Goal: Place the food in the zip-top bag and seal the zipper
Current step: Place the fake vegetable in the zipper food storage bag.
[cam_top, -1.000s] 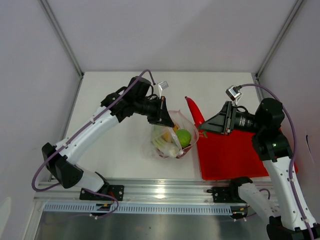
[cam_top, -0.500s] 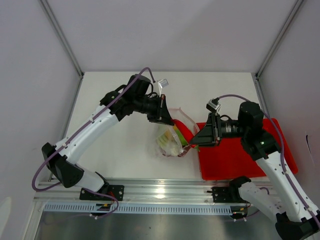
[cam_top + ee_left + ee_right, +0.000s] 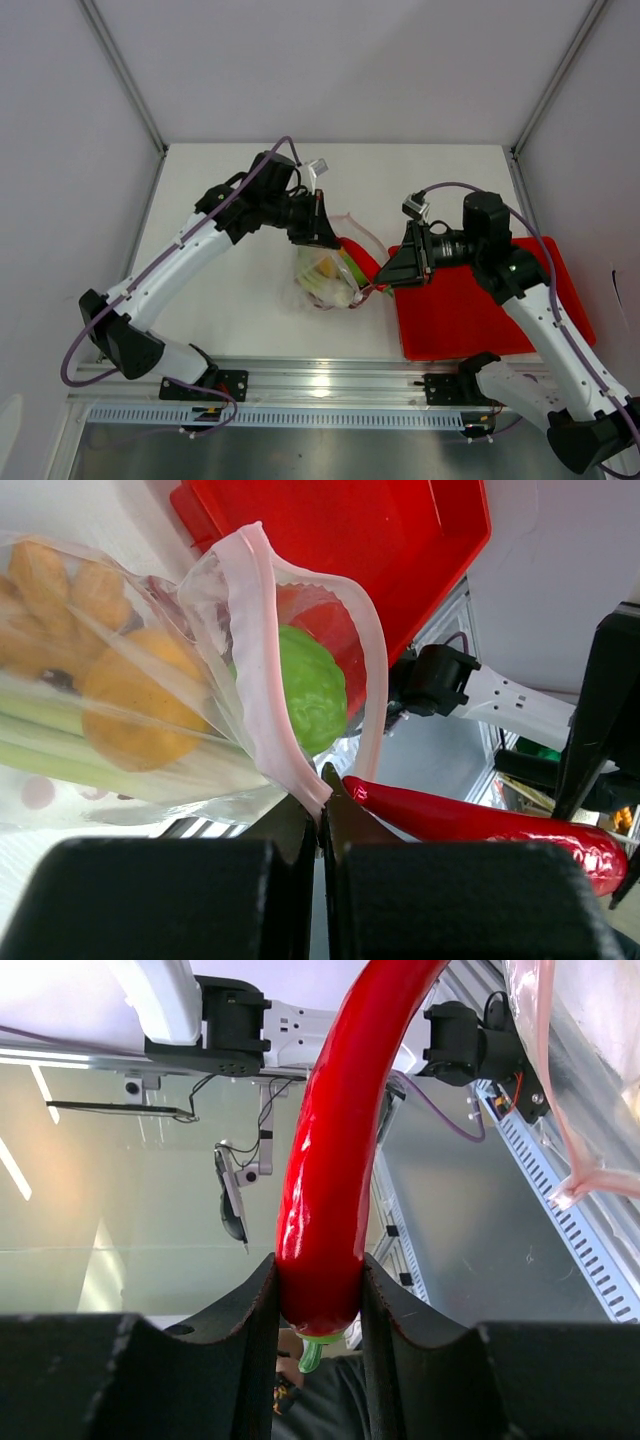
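Left wrist camera shows the left gripper [image 3: 322,785] pinched tight on the pink strip [image 3: 262,670] at the mouth of the clear bag [image 3: 215,600]. The bag's mouth gapes open just past its fingers, with a round green fruit [image 3: 312,695], an orange piece [image 3: 135,710] and pale green stalks [image 3: 60,745] inside. The right gripper [image 3: 318,1285] is partly closed around the fat end of a long red pepper [image 3: 340,1130], which sticks out from between its fingers, its tip right beside the left fingers.

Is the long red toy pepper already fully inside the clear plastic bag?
No, the right gripper holds the pepper, most of it outside the bag.
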Tool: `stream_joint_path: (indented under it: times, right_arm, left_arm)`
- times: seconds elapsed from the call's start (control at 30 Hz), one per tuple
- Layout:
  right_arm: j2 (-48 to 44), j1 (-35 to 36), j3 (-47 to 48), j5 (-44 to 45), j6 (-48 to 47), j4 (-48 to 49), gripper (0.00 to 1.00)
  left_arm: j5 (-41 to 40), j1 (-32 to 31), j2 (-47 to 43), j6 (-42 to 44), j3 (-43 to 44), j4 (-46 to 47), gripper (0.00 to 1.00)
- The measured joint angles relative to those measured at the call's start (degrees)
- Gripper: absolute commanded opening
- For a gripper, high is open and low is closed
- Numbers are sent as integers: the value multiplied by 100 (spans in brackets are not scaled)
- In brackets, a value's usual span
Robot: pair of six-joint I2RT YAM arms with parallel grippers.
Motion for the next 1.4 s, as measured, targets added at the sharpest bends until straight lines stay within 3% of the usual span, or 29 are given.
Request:
stream_joint_path:
  times: [0.47,0.67,1.03,1.33,1.4]
  right_arm:
    - [-400,-101,179,549,7,-632,0]
    - [-514,-107,-372,562,201,-433,0]
    - [855,173,-188,1010,-72,-236,0]
    - [1766,264,269,1314,-13,-195,13]
    - [1934,273,490,1384,-15,-308,27]
  left_arm:
    - [271,-50,-131,-11,-269,229,1]
    - [323,-50,-144,0,-269,225,1]
    - [540,-50,-275,0,-299,225,0]
    - [623,-63,-345,46,-299,142,1]
    - [621,-79,-354,44,-308,160,1]
